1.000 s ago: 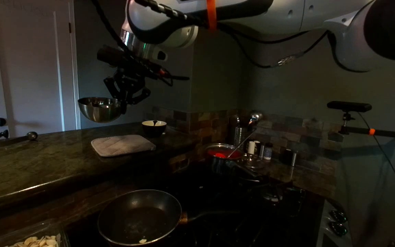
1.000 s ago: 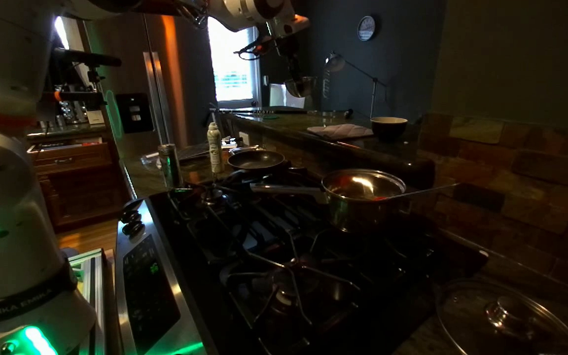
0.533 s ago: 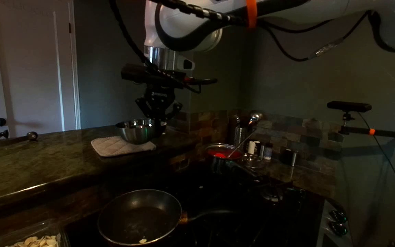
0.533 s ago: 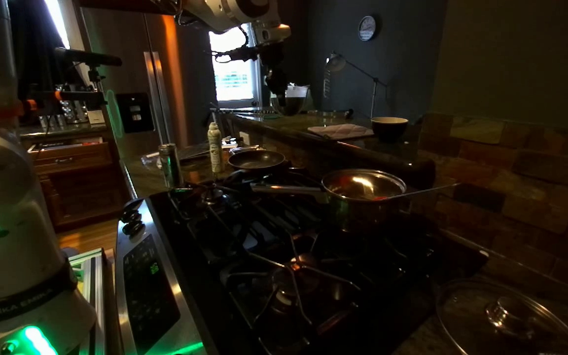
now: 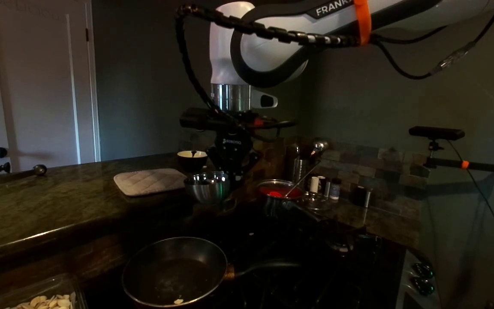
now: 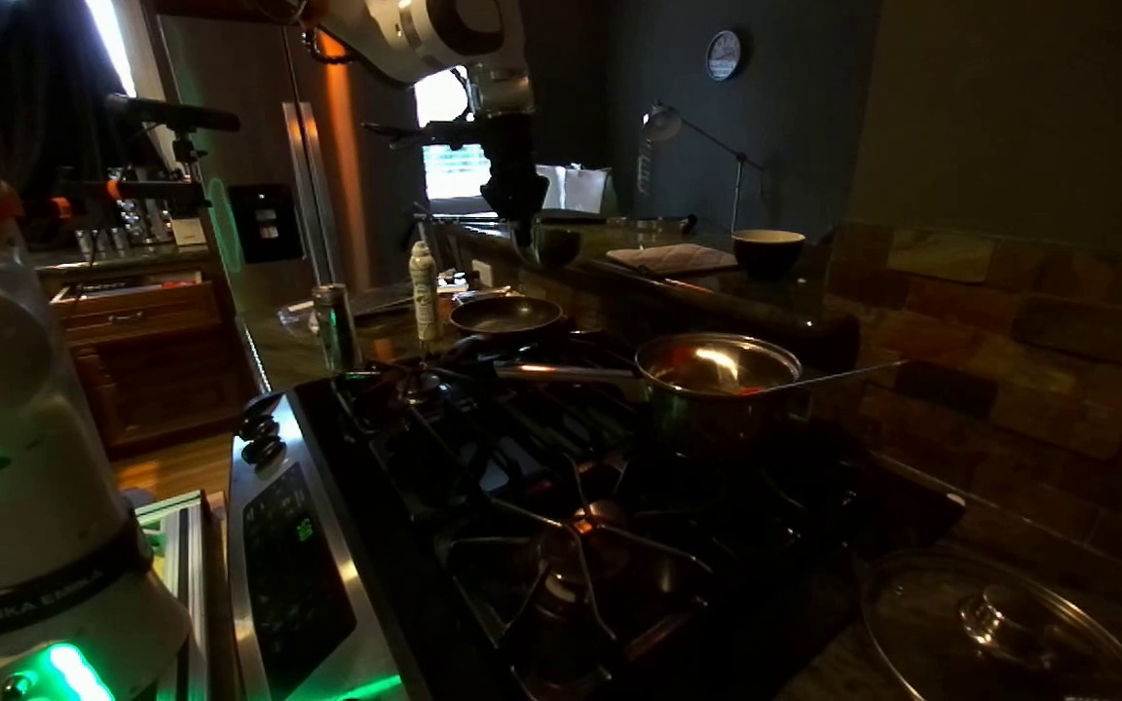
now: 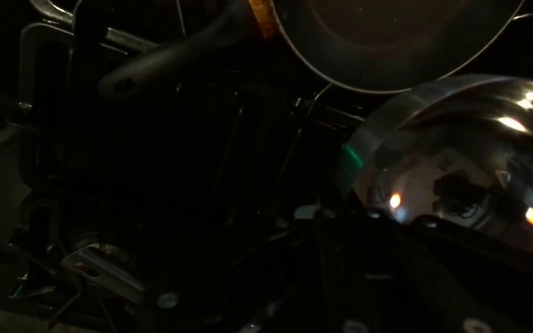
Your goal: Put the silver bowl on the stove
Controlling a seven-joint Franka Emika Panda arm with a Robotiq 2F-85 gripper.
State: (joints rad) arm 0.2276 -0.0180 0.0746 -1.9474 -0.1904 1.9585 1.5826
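Carry step, looks like. Gripper (image 5: 235,181) pinches silver bowl (image 5: 206,189) by the rim, roughly level in the air near the counter (image 5: 58,201). Next, probably: lower onto stove (image 6: 512,467) between pan (image 5: 174,274) and pot (image 6: 702,419), then let go.

Silver bowl (image 5: 206,192); black claw (image 5: 232,180); black stove (image 6: 405,545); pale quilted mat (image 5: 150,182); mottled olive-green countertop (image 5: 54,199); orange strap (image 5: 362,22).

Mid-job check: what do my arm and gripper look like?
The arm is white and black, with an orange band, a silver wrist collar and a ribbed black cable; its base reads FRANKA EMIKA. The gripper is black, jointed, with small pale lettering.
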